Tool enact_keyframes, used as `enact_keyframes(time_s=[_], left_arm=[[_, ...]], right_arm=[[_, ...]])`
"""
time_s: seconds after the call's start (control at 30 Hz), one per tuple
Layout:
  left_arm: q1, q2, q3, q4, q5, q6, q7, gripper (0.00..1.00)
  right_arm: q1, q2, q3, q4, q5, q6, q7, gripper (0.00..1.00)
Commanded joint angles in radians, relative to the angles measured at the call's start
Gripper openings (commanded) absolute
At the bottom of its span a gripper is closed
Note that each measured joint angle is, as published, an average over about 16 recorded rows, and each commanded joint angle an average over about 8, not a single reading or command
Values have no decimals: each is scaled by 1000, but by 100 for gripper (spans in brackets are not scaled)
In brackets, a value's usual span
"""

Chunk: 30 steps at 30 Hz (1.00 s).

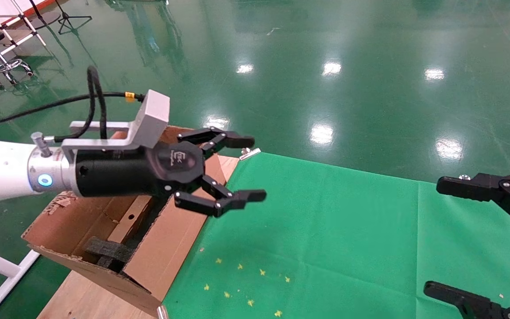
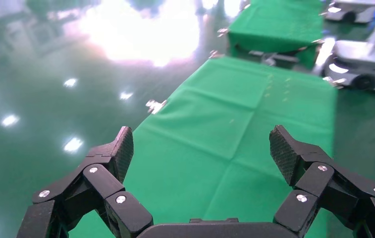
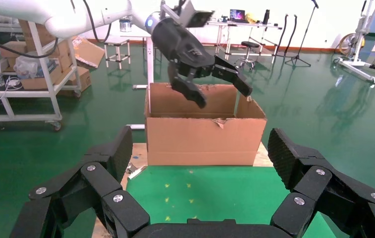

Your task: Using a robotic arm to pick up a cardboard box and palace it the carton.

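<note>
My left arm, white with a silver wrist, reaches in from the left; its gripper (image 1: 255, 168) is open and empty, held above the carton's right edge. The carton (image 1: 171, 248) is large, brown and open, with torn flaps, at the left end of the table. Inside it lies the cardboard box (image 1: 124, 226), a small elongated brown cuboid with a round hole, beside black foam (image 1: 109, 252). In the left wrist view the open gripper (image 2: 200, 144) faces green cloth and the floor beyond. The right wrist view shows the carton (image 3: 205, 134) with the left gripper (image 3: 215, 84) above it; the box is hidden there.
My right gripper (image 1: 445, 239) is open and empty at the right edge, over the green cloth (image 1: 326, 243); it also shows in its own view (image 3: 200, 148). A wooden board (image 1: 78, 297) lies under the carton. The green floor surrounds the table; shelves (image 3: 31, 59) and stands are farther off.
</note>
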Motion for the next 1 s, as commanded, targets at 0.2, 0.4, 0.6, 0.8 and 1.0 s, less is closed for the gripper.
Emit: enact_keyframes(time_s=[0.2,0.4,0.6,0.8,1.0], left_arm=[[78,3,-48,-119,-92,13,9,100],[138,6,-85,-211,-163,23,16,100],[176,7,-109,-270,-209,29,20,100],[180,7,-112,-274,-214,30,21,100],[173,7,-108,-264,-206,29,20,100]], right_arm=[[0,0,0,0,0,0,0,100],[0,0,-1,0,0,0,0,100],[0,0,-1,0,1,0,0,100],[0,0,-1,0,1,1,0,100],[0,0,-1,0,1,1,0,100]])
